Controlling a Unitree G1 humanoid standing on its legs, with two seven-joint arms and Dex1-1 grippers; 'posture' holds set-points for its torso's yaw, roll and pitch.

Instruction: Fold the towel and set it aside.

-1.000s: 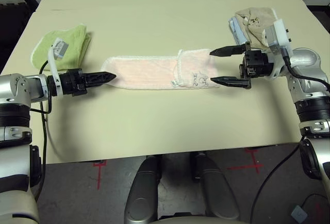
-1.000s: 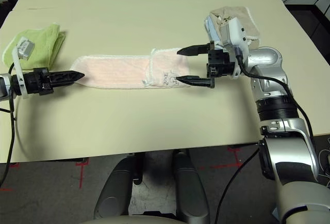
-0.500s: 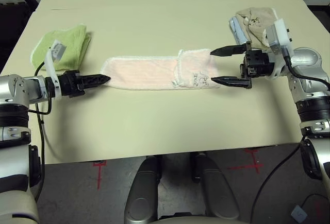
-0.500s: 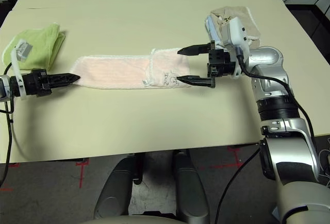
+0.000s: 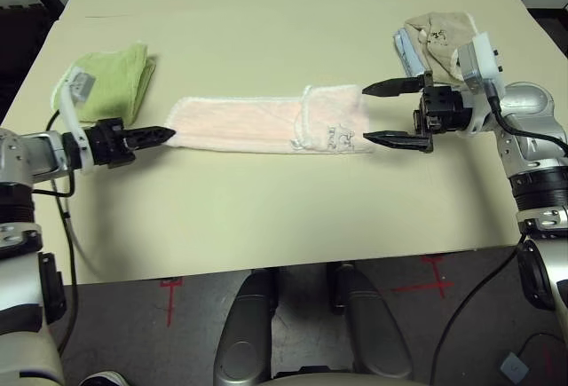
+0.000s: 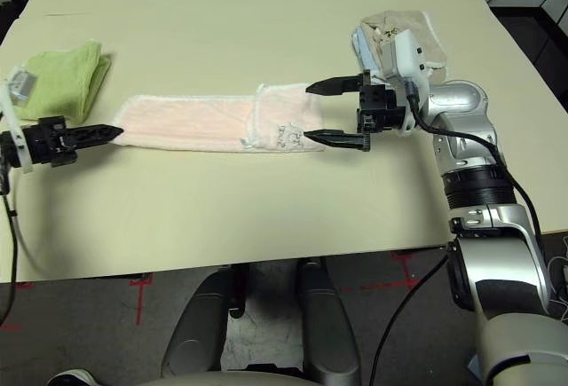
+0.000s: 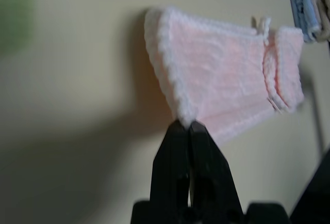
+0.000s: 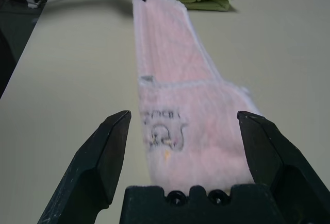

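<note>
The towel [image 5: 257, 124], pale pink with white edging, lies as a long folded strip across the middle of the table, its right end doubled over with a faint printed drawing on it. My left gripper [image 5: 169, 134] is shut on the strip's near left corner, and the left wrist view shows that gripper [image 7: 185, 125] pinching the towel [image 7: 227, 85] at its white hem. My right gripper [image 5: 364, 114] stands open at the right end, one finger on either side of the towel's short edge. The right wrist view shows this gripper [image 8: 184, 118] with the towel [image 8: 170, 80] between its spread fingers.
A light green folded towel [image 5: 111, 84] lies at the far left, just behind my left gripper. Beige and blue folded towels [image 5: 430, 35] are stacked behind my right wrist. The table's front edge [image 5: 293, 260] runs close below both arms.
My left gripper has gone from open to shut on the towel's left corner. It drew back to the left, dragging the strip slightly that way. The right gripper has stayed put.
</note>
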